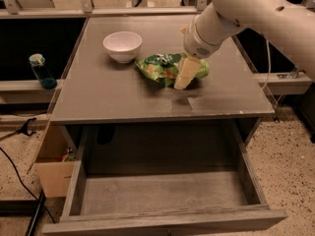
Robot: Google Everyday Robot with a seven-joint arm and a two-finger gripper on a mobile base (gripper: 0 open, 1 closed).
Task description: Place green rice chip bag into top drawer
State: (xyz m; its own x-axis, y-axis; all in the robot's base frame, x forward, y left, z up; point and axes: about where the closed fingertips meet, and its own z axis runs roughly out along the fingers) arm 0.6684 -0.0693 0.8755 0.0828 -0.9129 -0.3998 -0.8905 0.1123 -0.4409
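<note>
The green rice chip bag (pixel 160 69) lies crinkled on the grey table top, just right of the white bowl (pixel 122 45). My gripper (pixel 186 75) reaches down from the white arm at the upper right and sits over the bag's right end, its cream finger in front of the foil. The top drawer (pixel 162 193) is pulled wide open below the table's front edge, and its flat bottom shows nothing in it.
A blue bottle with a green cap (pixel 40 71) stands on a ledge left of the table. A tan cardboard box (pixel 53 167) sits on the floor at the drawer's left side. Metal rails run along the far side.
</note>
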